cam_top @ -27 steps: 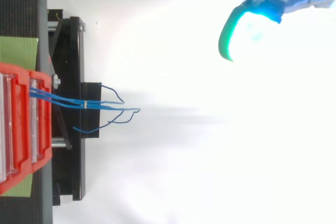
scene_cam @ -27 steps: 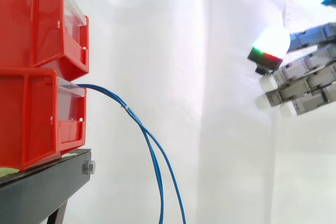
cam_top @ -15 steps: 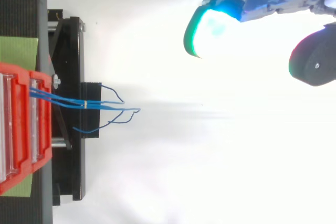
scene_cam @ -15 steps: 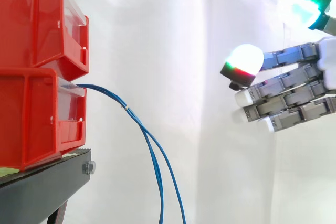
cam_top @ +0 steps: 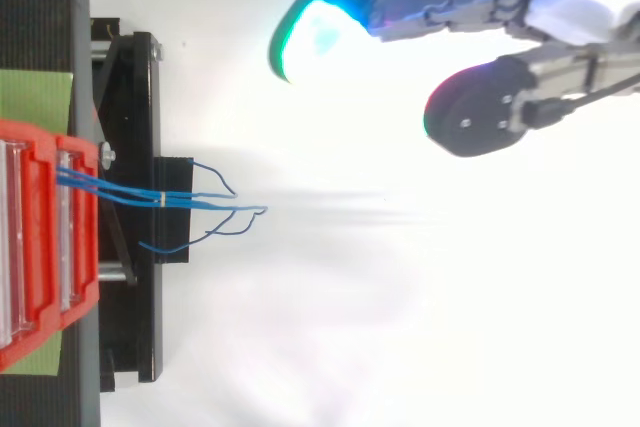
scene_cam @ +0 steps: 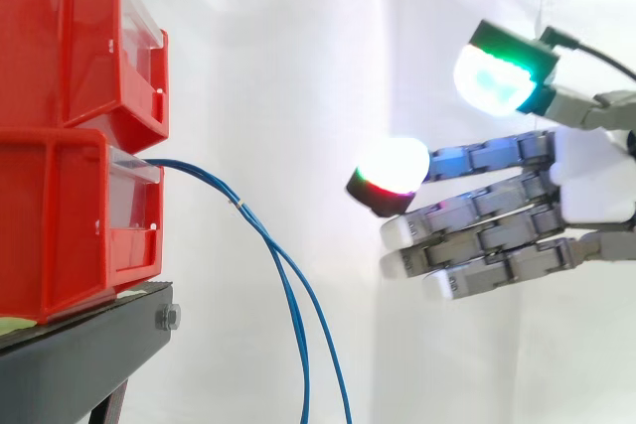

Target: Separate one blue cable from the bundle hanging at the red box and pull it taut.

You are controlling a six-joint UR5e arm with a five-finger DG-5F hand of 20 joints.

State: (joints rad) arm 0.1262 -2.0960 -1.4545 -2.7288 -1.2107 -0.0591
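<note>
Blue strands nearest: thin blue cables [scene_cam: 215, 179] come out of the lower red plastic bin [scene_cam: 60, 225] on the black metal stand [scene_cam: 84, 345], tied in a bundle, drooping down and right. They lie the same as half a second ago: none separated, none taut.

The grey jointed robot hand [scene_cam: 591, 186] has moved in from the right edge, leftward toward the bundle. Its fingers are straight and spread, and the green-cyan glowing thumb pad [scene_cam: 497, 76] is raised above them. It is open and holds nothing. So this looks like approach only, with the grasp not yet started.

The cables are left of and lower than the white-red glowing fingertip pad [scene_cam: 393, 171], well apart, with no contact. In the top view the hand [cam_top: 580, 2] seems to lie on the far side of the cable line. My guess is that it needs to come nearer as well as further left before it can pinch one strand. The white curtain [scene_cam: 298, 47] hangs behind.
</note>
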